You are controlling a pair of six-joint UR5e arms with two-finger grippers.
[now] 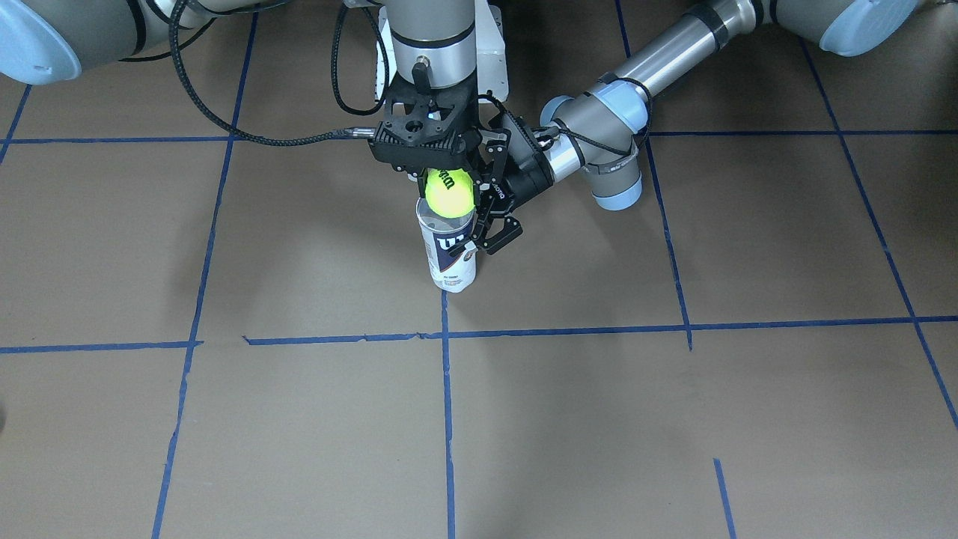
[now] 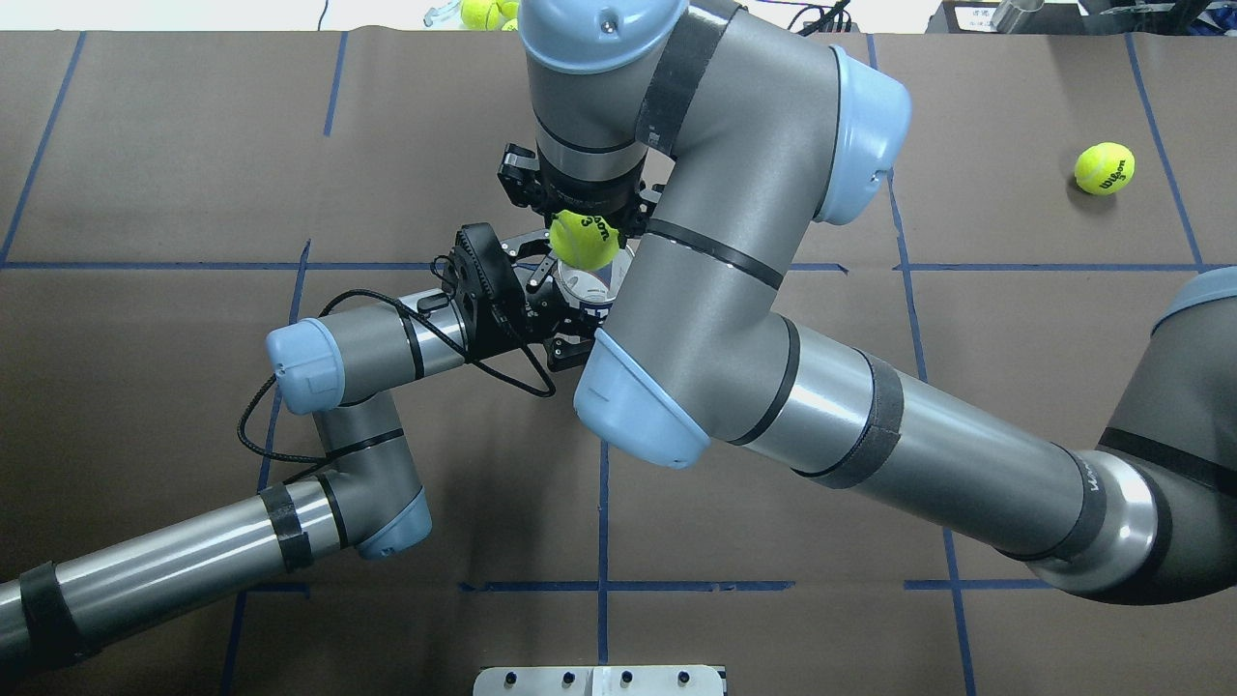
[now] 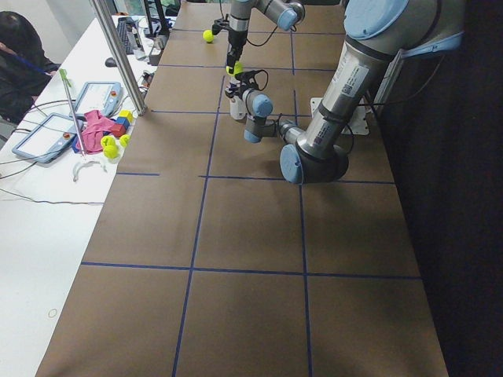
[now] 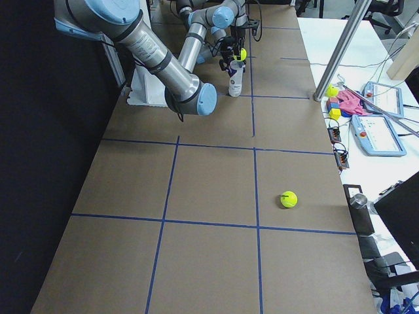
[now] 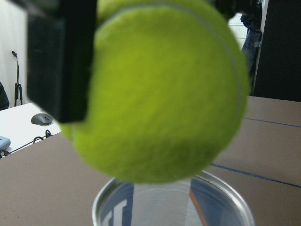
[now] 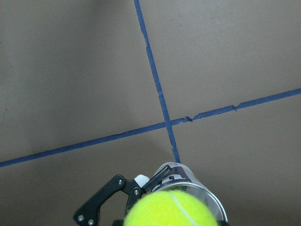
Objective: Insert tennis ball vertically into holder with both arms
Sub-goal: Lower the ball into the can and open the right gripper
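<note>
The right hand [image 1: 447, 177] points straight down and grips the tennis ball [image 5: 160, 89] by its sides. The ball is fuzzy and yellow-green with dark lettering. Directly beneath that hand, the ball's underside sits at the open mouth of the holder [image 1: 449, 258], a clear can with a white and navy label. The holder stands upright on the brown desk [image 1: 673, 419]. The left hand [image 2: 568, 296] reaches in level from the side and is clamped around the holder's upper part, just below the right hand. A second yellow ball [image 2: 1104, 168] lies on the desk, well away from both hands.
</note>
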